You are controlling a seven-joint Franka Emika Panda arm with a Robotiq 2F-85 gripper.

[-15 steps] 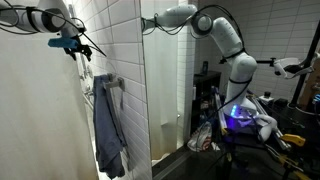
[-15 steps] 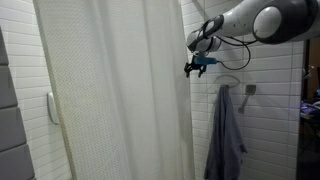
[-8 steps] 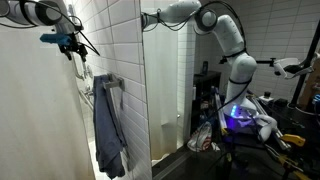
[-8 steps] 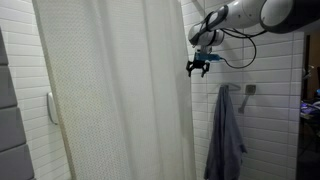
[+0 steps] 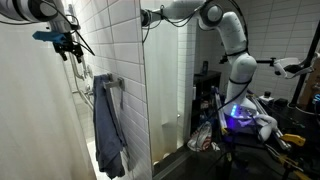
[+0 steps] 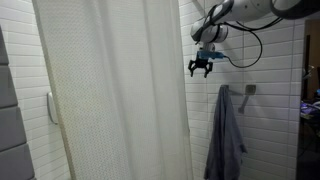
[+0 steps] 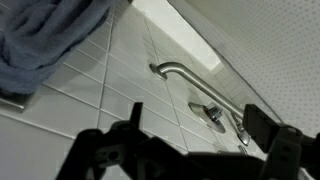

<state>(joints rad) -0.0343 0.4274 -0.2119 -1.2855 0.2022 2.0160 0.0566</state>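
Note:
My gripper (image 5: 57, 40) hangs in the air high inside a white-tiled shower, open and empty. In an exterior view it (image 6: 200, 67) sits just past the edge of the white shower curtain (image 6: 110, 90), above a blue towel (image 6: 227, 135) that hangs on a wall hook. The towel (image 5: 108, 128) is well below the gripper. In the wrist view the two dark fingers (image 7: 200, 128) are spread wide. A metal grab bar (image 7: 185, 73) and a round shower valve (image 7: 210, 112) show on the tiles between them. The towel (image 7: 40, 35) fills the top left corner.
A mirror on the tiled wall (image 5: 160, 100) shows the robot's base (image 5: 240, 75). Cluttered equipment and a lit device (image 5: 240, 115) stand by the base. A white handle (image 6: 50, 107) is on the wall by the curtain.
The gripper has shifted slightly along the tiled wall, away from the curtain edge. It stays open. The towel has not moved, but the curtain's edge has shifted slightly.

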